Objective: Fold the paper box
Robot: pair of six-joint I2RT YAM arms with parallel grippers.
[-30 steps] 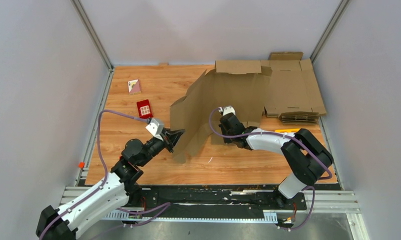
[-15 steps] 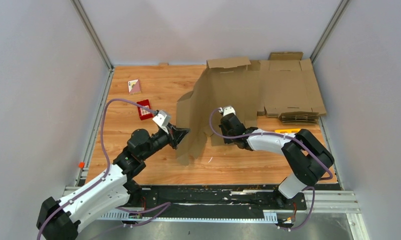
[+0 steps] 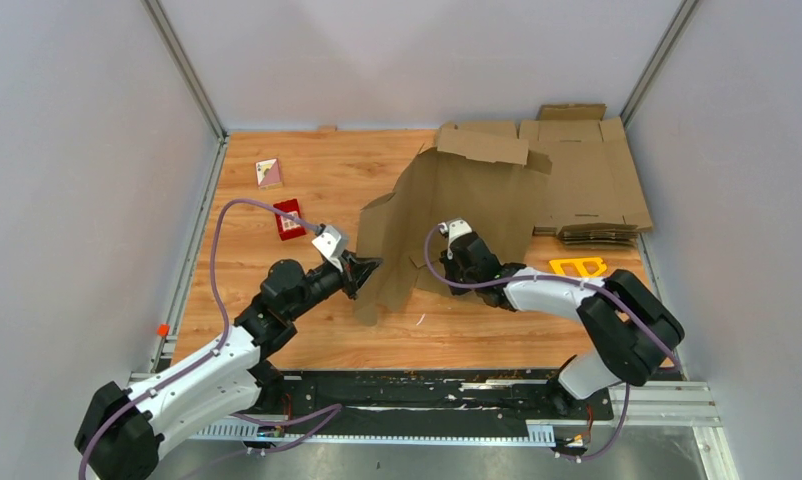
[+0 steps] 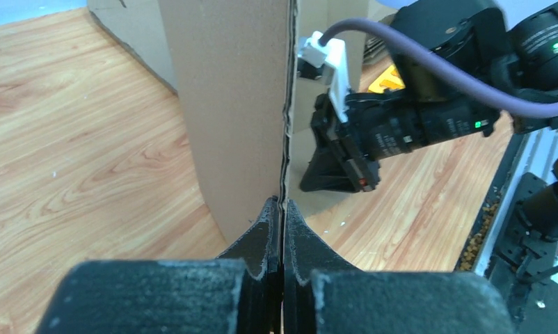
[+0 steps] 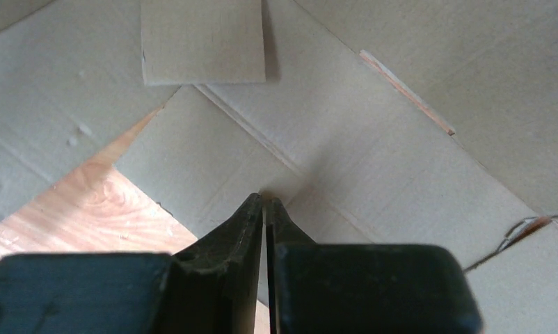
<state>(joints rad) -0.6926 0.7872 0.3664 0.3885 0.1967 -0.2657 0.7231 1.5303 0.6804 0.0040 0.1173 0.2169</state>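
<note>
Paper box (image 3: 457, 195) edge pinched by left end effector (image 3: 374, 266), arm stretched fwd

**Inspector:** Overhead view, position?

**Technician:** Fixed above and behind the arm bases; looks down and forward over the whole table (image 3: 457, 335); distant, so both arms and the paper box (image 3: 457, 200) show in full.

**Inspector:** Left wrist?

**Technician:** Sits behind the left gripper (image 4: 282, 205); looks along the fingers, low over the wood; very near the box's edge; the right gripper (image 4: 318, 177) shows beyond it, as it does from overhead.

**Inspector:** Right wrist?

**Technician:** Looks along its own fingers; closest of all, card nearly fills the frame, with a wedge of table at lower left; all three views share the box.
</note>
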